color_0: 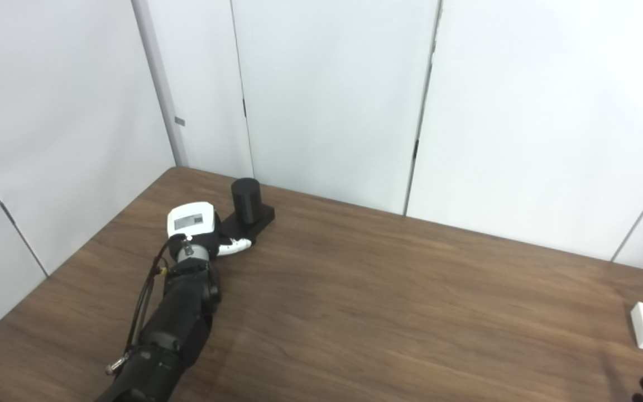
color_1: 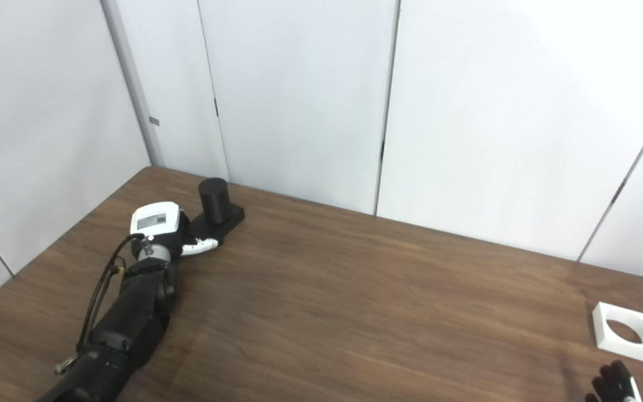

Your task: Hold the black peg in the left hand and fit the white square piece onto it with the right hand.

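The left hand (color_0: 201, 231) is seen at the black peg (color_0: 249, 209); its grip cannot be told. The right hand (color_1: 614, 382) is barely seen beside the white square piece (color_1: 625, 332), state unclear.

The bench (color_1: 355, 290) is dark wood-grain, its far edge close against white wall panels. Two things lie on it. The peg (color_1: 213, 200), a black cylinder upright on a black square base, stands just beyond the left hand (color_1: 159, 229), near the far left corner. The white square (color_1: 625, 331), flat with a round hole, lies just beyond the right hand (color_1: 614, 382), near the right edge.
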